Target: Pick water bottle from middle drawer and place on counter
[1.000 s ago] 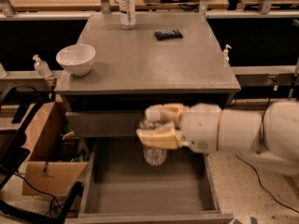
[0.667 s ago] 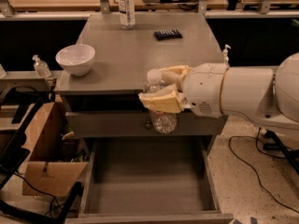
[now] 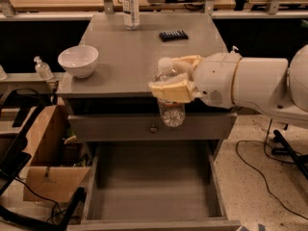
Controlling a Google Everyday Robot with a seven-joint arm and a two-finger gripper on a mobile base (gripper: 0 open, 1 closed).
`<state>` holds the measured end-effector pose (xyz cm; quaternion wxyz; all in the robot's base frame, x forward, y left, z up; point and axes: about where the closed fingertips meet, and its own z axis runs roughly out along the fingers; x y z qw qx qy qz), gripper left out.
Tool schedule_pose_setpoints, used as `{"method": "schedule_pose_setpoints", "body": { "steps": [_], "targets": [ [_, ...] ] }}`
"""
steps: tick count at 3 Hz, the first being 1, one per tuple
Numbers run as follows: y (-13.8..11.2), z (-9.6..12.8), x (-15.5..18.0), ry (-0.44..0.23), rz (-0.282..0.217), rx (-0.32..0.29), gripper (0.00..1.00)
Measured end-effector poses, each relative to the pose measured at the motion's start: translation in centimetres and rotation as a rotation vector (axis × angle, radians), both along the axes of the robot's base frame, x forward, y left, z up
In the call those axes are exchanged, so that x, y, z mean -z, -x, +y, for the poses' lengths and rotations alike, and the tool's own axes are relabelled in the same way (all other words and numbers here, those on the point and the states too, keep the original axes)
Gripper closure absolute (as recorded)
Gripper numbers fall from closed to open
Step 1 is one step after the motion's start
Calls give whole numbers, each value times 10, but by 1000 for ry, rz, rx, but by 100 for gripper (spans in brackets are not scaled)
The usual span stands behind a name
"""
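Note:
My gripper (image 3: 172,78) comes in from the right on a thick white arm and is shut on the water bottle (image 3: 171,112), a small clear ribbed bottle. The bottle hangs upright from the cream fingers (image 3: 169,89), its base in front of the closed drawer front with a round knob (image 3: 153,128), its top at the front edge of the grey counter (image 3: 130,57). Its cap shows above the fingers. The middle drawer (image 3: 154,189) is pulled open below, its flat grey floor bare.
On the counter stand a white bowl (image 3: 78,60) at the front left, a clear bottle with a broad white label (image 3: 131,6) at the back and a small black device (image 3: 173,34). A cardboard box (image 3: 45,170) and cables lie left of the cabinet. A pump bottle (image 3: 43,68) stands at left.
My gripper has lifted the water bottle up out of the drawer to the height of the counter's front edge, and shifted slightly right.

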<state>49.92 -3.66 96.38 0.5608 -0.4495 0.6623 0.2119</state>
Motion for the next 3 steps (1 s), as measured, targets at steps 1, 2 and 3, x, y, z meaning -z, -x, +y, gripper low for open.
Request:
{"method": "schedule_pose_setpoints", "body": {
  "steps": [1, 2, 3],
  "targets": [
    [-39, -24, -26, -27, 12, 40, 100],
    [-127, -64, -53, -76, 63, 121, 100],
    [-189, -86, -65, -105, 72, 167, 100]
  ]
}}
